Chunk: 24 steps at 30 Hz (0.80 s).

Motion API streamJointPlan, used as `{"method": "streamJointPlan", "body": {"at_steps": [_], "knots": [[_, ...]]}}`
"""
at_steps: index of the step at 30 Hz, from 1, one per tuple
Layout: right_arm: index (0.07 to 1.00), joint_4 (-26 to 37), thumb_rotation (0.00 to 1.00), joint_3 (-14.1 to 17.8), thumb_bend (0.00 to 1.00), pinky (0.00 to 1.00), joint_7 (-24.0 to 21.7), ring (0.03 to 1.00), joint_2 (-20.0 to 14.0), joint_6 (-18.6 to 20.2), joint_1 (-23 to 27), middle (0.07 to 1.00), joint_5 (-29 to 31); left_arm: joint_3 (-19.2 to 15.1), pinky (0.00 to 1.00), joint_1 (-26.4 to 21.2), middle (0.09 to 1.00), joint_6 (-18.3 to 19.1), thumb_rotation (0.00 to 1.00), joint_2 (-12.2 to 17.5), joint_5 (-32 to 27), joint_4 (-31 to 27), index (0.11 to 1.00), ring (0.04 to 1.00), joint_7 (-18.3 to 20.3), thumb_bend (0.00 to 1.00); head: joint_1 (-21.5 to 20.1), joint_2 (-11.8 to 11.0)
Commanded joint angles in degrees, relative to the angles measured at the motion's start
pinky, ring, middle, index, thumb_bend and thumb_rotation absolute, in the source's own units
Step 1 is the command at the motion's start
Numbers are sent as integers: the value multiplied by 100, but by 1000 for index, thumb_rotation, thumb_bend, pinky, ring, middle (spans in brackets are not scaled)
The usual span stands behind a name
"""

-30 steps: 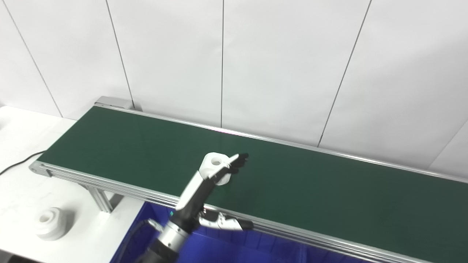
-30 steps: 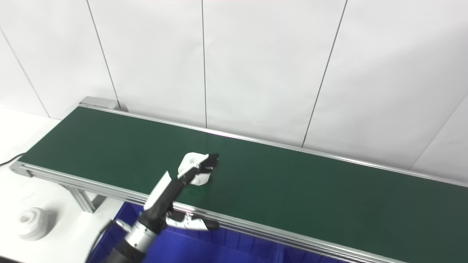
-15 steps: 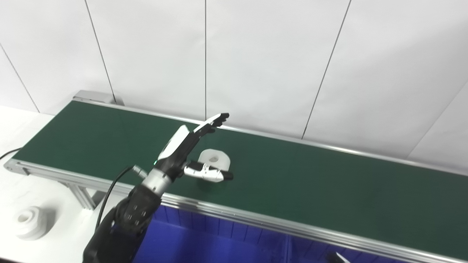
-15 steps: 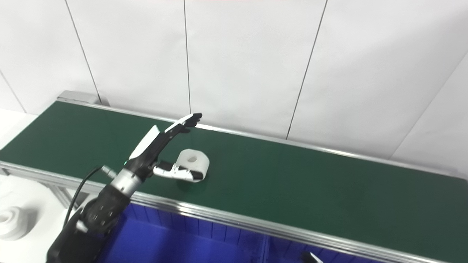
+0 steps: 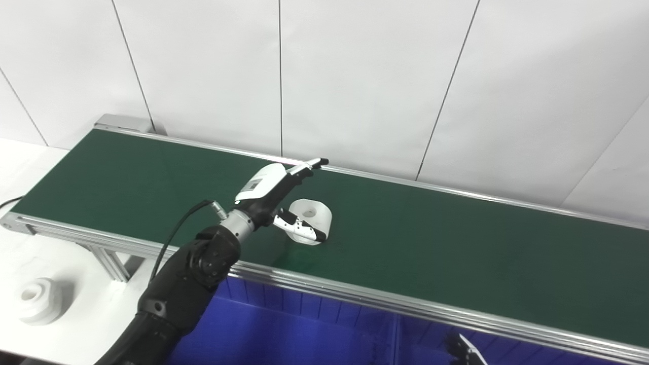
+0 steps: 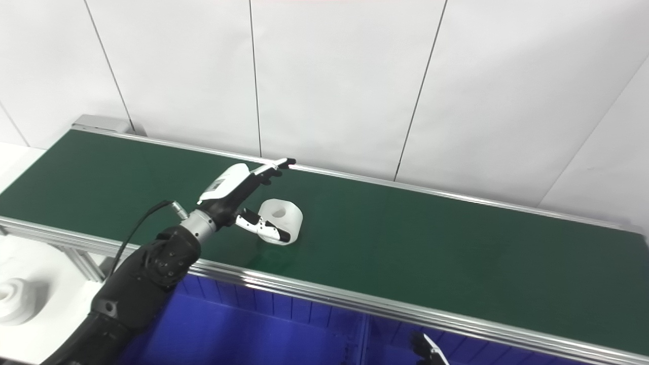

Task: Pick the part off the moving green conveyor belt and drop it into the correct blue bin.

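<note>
A white ring-shaped part [image 5: 313, 218] with a round hole lies on the green conveyor belt [image 5: 456, 248]. My left hand [image 5: 281, 195] is open around it: the fingers [image 5: 304, 168] stretch out above and behind the part, and the thumb lies across its near side. Whether the hand touches the part is unclear. Blue bins [image 5: 284, 329] sit below the belt's near rail. Only the fingertips of my right hand [image 5: 464, 350] show at the bottom edge over the blue bin [image 6: 324, 334].
Another white stepped part [image 5: 35, 300] rests on the white table at the far left, near the belt's leg. A black cable [image 5: 7, 203] runs off at the left edge. A white panelled wall stands behind the belt.
The camera has shifted. My left hand has risen from the belt's near edge and reached over the part, its thumb now on the near side. The right hand's fingertips have come into view.
</note>
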<state>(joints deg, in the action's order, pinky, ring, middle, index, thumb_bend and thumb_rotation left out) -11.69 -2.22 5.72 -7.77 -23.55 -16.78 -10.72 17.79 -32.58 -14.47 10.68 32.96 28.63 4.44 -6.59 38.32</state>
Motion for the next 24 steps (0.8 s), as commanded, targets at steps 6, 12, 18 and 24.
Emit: {"method": "streamJointPlan", "body": {"at_steps": [6, 12, 18, 24], "knots": [[865, 11, 787, 40, 695, 847, -3, 856, -62, -299, 74, 852, 43, 319, 882, -542, 945, 151, 133, -42, 523, 451, 958, 925, -368, 814, 87, -21], [851, -38, 777, 76, 693, 837, 112, 845, -60, -314, 90, 839, -64, 612, 899, -776, 923, 35, 74, -234, 810, 1185, 936, 916, -868, 821, 142, 3], [849, -56, 789, 95, 703, 835, 156, 842, -63, -318, 92, 835, -110, 738, 860, -910, 895, -51, 15, -435, 731, 1703, 905, 895, -1038, 800, 167, 17], [836, -81, 791, 133, 722, 828, 245, 833, -62, -303, 100, 823, -231, 704, 738, -969, 811, -471, 0, -671, 551, 2216, 806, 806, -1475, 735, 203, 32]]}}
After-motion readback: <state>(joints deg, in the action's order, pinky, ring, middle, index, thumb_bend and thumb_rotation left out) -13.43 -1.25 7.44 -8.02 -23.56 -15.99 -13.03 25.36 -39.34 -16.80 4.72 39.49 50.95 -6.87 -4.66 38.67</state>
